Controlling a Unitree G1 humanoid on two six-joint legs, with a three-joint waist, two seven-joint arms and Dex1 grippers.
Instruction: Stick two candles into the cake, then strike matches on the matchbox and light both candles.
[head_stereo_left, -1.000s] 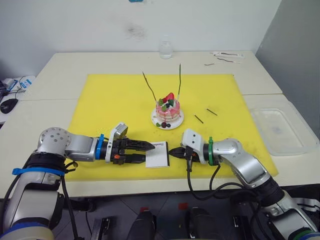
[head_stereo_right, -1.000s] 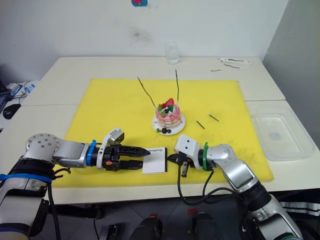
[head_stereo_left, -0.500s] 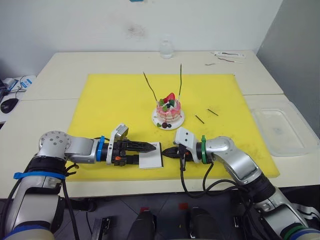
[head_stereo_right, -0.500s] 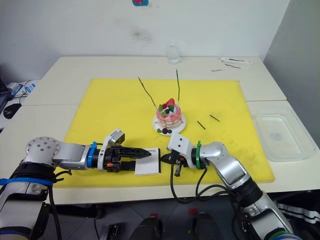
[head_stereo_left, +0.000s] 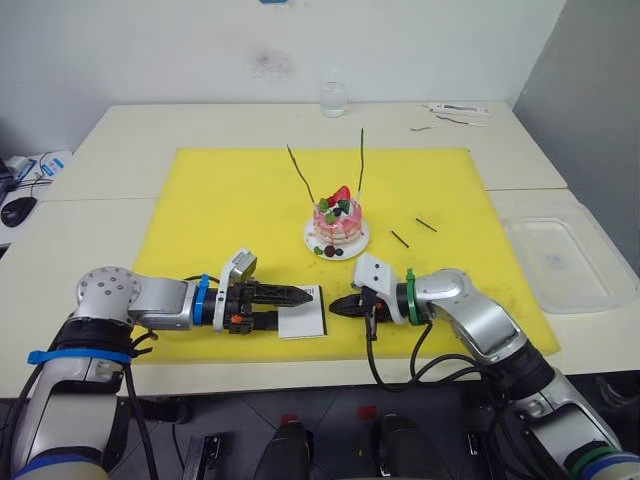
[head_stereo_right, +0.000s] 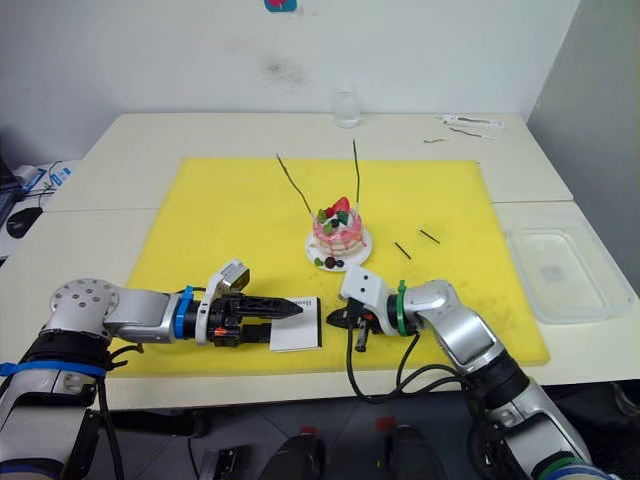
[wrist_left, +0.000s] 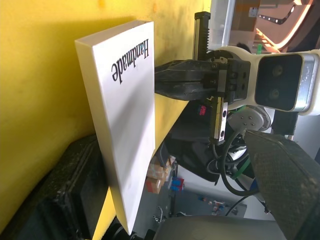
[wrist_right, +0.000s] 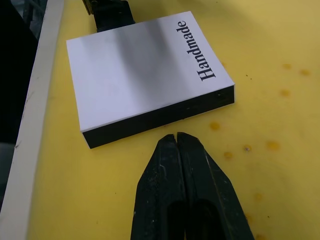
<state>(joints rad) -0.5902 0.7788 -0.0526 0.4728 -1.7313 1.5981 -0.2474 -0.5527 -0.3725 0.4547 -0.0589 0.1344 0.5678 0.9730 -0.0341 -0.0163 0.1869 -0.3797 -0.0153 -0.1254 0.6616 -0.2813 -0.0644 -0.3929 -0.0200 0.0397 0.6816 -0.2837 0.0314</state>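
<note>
My left fingers (head_stereo_left: 300, 296) stayed on the flat white matchbox (head_stereo_left: 303, 311), which had slid left; my right fingers (wrist_right: 176, 145), pressed together and empty, followed, so no match was struck yet.

From my seat the head views are evenly and brightly lit from overhead, with short soft shadows. In the right wrist view a grey sheen bands the matchbox (wrist_right: 145, 75) just ahead of the right gripper (wrist_right: 176, 137), whose near finger bases blur. In the left wrist view, the foreground beside the left gripper is dark and unfocused.
</note>
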